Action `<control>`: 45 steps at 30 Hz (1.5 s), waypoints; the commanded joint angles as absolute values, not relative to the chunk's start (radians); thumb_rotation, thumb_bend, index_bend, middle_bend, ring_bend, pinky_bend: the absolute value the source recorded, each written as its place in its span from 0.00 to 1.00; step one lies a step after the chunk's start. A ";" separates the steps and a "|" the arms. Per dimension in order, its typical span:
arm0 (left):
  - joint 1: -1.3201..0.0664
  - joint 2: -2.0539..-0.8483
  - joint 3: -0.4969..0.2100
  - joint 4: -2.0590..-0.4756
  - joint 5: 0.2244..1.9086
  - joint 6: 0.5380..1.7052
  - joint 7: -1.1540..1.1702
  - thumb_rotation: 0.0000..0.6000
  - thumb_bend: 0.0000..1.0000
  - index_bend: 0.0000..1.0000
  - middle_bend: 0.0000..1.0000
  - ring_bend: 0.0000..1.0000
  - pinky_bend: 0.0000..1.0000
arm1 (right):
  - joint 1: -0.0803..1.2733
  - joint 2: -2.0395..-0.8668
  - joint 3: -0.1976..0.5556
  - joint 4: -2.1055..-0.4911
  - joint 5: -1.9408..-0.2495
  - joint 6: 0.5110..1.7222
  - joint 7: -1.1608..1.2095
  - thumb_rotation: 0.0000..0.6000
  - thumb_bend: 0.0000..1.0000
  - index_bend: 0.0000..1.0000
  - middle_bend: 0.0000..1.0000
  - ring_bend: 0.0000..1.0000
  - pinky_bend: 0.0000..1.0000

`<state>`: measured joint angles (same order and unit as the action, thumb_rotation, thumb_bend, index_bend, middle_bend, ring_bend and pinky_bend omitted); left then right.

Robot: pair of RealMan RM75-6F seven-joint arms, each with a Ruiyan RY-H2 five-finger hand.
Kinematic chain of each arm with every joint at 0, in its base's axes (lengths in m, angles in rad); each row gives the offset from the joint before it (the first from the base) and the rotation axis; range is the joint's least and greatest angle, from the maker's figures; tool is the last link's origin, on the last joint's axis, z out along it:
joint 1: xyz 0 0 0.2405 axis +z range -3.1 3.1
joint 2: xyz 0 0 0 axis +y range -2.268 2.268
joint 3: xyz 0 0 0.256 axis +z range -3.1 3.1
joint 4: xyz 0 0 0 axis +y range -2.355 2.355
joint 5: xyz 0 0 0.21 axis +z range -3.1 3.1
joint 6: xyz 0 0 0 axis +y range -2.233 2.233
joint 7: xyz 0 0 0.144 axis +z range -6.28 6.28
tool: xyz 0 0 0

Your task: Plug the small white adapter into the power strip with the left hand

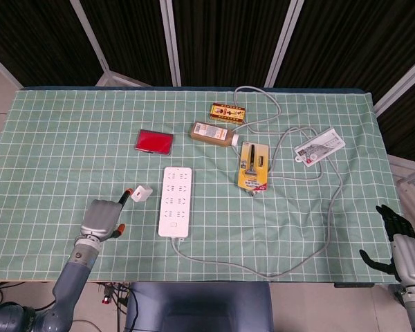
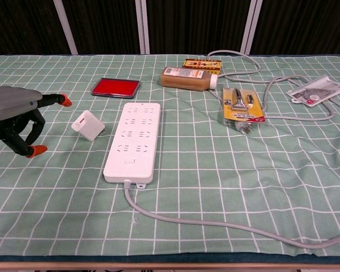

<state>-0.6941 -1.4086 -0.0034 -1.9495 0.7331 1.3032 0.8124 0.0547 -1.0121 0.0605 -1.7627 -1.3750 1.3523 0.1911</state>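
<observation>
A: Starting at the left edge, what is the left robot hand (image 2: 14, 122) doing?

B: It hovers low over the bench (image 2: 56, 209), well left of the power strip (image 2: 134, 141). Its fingers are spread, orange tips apart, and it holds nothing. One fingertip points toward the adapter (image 2: 88, 124) but stops just short of it in the chest view.

A: And the adapter itself?

B: A small white block lying tilted on the green checked cloth (image 1: 55, 152), just left of the power strip's upper half, not touching it. It is not plugged in.

A: The power strip?

B: Long and white, lying flat near the middle of the bench, sockets facing up. Its grey cable (image 2: 226, 226) leaves the near end and curves away to the right, then loops back toward the far side.

A: What lies beyond it?

B: A flat red case (image 2: 116, 88) sits behind the power strip, slightly to its left. Behind and to the right lies a brown bottle (image 2: 188, 78) on its side, with a yellow and red box (image 2: 202, 64) just past it. Right of the power strip is a yellow blister pack (image 2: 242, 105) with a plug at its near edge, and further right a white packet (image 2: 318, 90).

A: The right robot hand (image 1: 400, 242)?

B: Off the bench's right edge, well away from the power strip, dark fingers apart and empty.
</observation>
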 commanded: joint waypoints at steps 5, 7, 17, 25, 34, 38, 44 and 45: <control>-0.703 -1.399 0.023 -1.966 0.719 1.273 0.858 1.00 0.35 0.09 0.70 0.75 0.82 | 0.054 -1.012 0.060 -1.764 -1.375 1.353 0.190 1.00 0.34 0.00 0.00 0.00 0.00; -0.698 -1.409 0.021 -1.960 0.737 1.289 0.859 1.00 0.34 0.09 0.70 0.75 0.82 | 0.054 -1.010 0.060 -1.765 -1.373 1.352 0.192 1.00 0.34 0.00 0.00 0.00 0.00; -0.628 -1.507 -0.057 -1.904 0.881 1.488 0.800 1.00 0.11 0.10 0.29 0.69 0.82 | 0.055 -1.010 0.061 -1.765 -1.369 1.347 0.196 1.00 0.34 0.00 0.00 0.00 0.00; -0.607 -1.532 -0.152 -1.895 0.798 1.489 0.757 1.00 0.15 0.12 0.19 0.79 0.89 | 0.056 -1.009 0.061 -1.769 -1.367 1.344 0.200 1.00 0.34 0.00 0.00 0.00 0.00; -0.605 -1.566 -0.205 -1.874 0.718 1.480 0.753 1.00 0.29 0.14 0.20 0.81 0.91 | 0.056 -1.007 0.061 -1.772 -1.365 1.341 0.203 1.00 0.34 0.00 0.00 0.00 0.00; -0.613 -1.602 -0.242 -1.848 0.649 1.464 0.751 1.00 0.29 0.15 0.20 0.81 0.91 | 0.057 -1.006 0.061 -1.774 -1.362 1.337 0.208 1.00 0.34 0.00 0.00 0.00 0.00; -0.632 -1.653 -0.273 -1.798 0.594 1.446 0.758 1.00 0.30 0.17 0.21 0.81 0.91 | 0.058 -1.003 0.061 -1.777 -1.360 1.332 0.214 1.00 0.34 0.00 0.00 0.00 0.00; -0.634 -1.660 -0.276 -1.791 0.586 1.443 0.759 1.00 0.30 0.17 0.21 0.81 0.91 | 0.058 -1.003 0.061 -1.778 -1.359 1.332 0.215 1.00 0.34 0.00 0.00 0.00 0.00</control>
<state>-0.6304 -1.6548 -0.2715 -1.7962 0.5920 1.4474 0.7569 0.0580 -1.0026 0.0611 -1.7773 -1.3596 1.3319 0.2146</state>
